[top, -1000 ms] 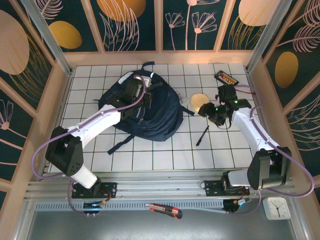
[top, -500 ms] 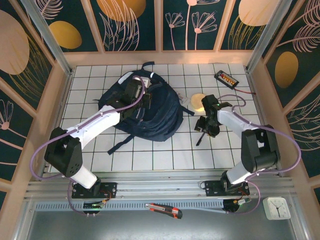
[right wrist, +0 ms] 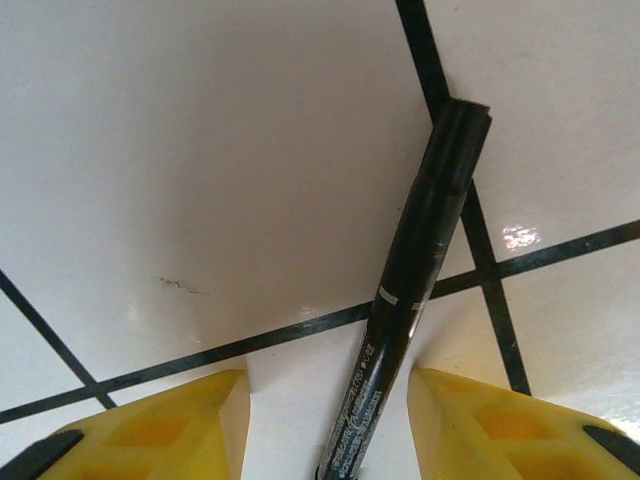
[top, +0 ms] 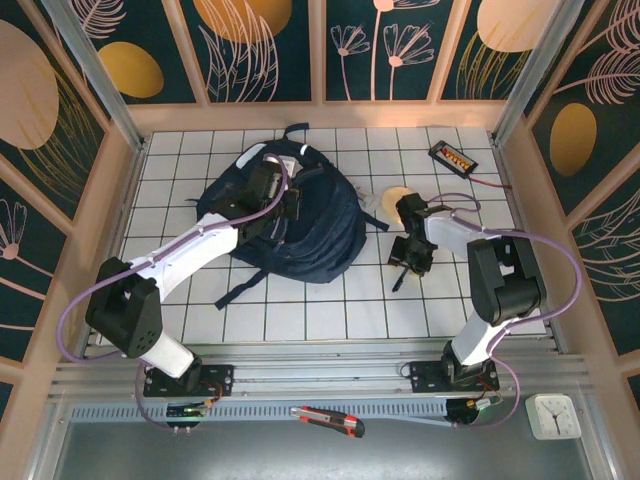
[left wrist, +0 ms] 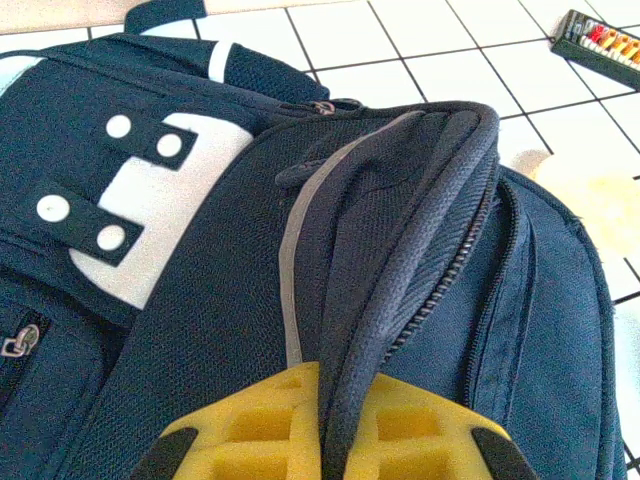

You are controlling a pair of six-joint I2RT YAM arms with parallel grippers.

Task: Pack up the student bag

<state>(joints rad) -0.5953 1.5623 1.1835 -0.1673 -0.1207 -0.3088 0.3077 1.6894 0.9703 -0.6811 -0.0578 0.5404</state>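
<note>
Top external view: student bag (top: 325,235) lies on the white tiled table (top: 300,310), left of centre and toward the far edge, with its top handle pointing at the far edge. Left gripper (top: 285,205) sits on the bag's upper part. Left wrist view: its yellow fingers (left wrist: 250,435) are pressed together, pinching a raised fold of navy fabric beside an open zip. A white reflective patch with black snap tabs lies left of the fold.

Just beside the bag's right side lies a flat round tan disc (top: 398,198). Right gripper (top: 407,258) points down at the table on the near side of the disc, over a black marker pen (top: 401,279). Right wrist view: its yellow fingers (right wrist: 170,430) are spread, and the marker lies on the tile between them with a gap on each side.

A small black case with coloured contents (top: 452,155) sits near the far right corner.
</note>
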